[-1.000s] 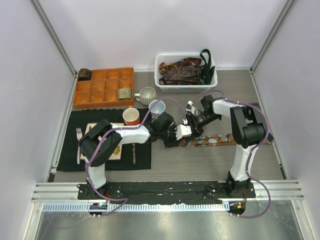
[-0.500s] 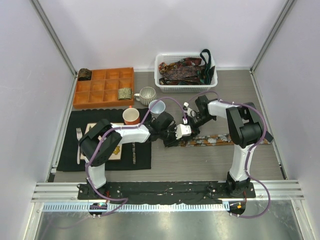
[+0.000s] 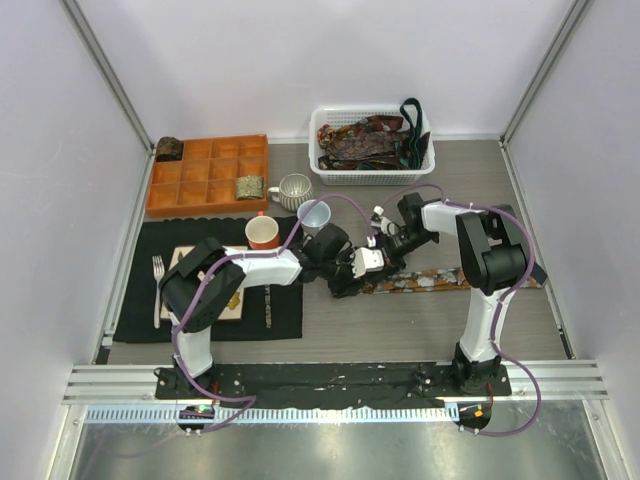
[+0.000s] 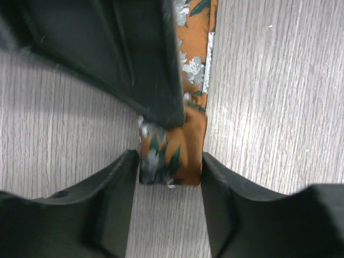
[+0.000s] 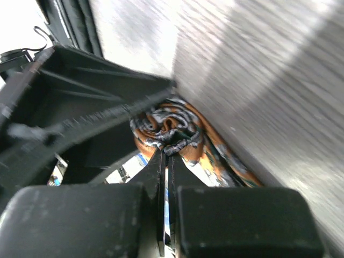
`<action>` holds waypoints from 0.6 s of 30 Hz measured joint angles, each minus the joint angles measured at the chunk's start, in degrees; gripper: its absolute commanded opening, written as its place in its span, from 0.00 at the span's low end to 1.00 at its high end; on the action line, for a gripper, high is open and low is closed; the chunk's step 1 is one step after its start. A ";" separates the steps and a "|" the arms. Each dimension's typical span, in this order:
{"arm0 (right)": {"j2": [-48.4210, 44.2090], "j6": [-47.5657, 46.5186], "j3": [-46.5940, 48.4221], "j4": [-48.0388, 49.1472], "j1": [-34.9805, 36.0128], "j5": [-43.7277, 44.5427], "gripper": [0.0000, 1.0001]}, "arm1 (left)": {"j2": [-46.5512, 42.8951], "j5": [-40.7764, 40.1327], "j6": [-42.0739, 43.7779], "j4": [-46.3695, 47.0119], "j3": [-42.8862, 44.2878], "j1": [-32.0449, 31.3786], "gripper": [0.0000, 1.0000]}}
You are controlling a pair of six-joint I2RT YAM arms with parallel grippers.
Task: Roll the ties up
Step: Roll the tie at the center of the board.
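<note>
Orange floral tie (image 4: 174,153) rolls best if the right hand (image 5: 164,161), nipped shut on its coiled end, turns evenly while the left hand (image 4: 169,161), fingers apart astride it, guides the edges.

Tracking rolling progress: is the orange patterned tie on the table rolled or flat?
Partly rolled: the tie has a small coil at one end; the rest lies flat.

I stood before a booth closed in by plain white walls (image 3: 330,60), with slanting aluminium posts (image 3: 110,75) at the back corners. The tabletop (image 3: 400,330) was grey wood-grain, evenly lit. A black cloth strip (image 3: 330,380) ran along its near edge, with brushed steel sheet (image 3: 330,450) shining below it.
</note>
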 measured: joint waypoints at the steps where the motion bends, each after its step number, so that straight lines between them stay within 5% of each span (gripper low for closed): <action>1: 0.04 -0.39 -0.17 -0.20 -0.33 0.22 0.01 | 0.00 -0.02 -0.20 0.00 0.00 0.13 0.62; 12: 0.81 -3.32 -1.66 -1.11 -3.21 0.76 0.01 | 0.00 1.53 -3.37 1.31 -0.09 0.46 0.80; 18: 0.81 -3.63 -2.08 -1.27 -3.50 0.72 0.01 | 0.66 2.97 -5.49 4.90 0.33 0.37 0.78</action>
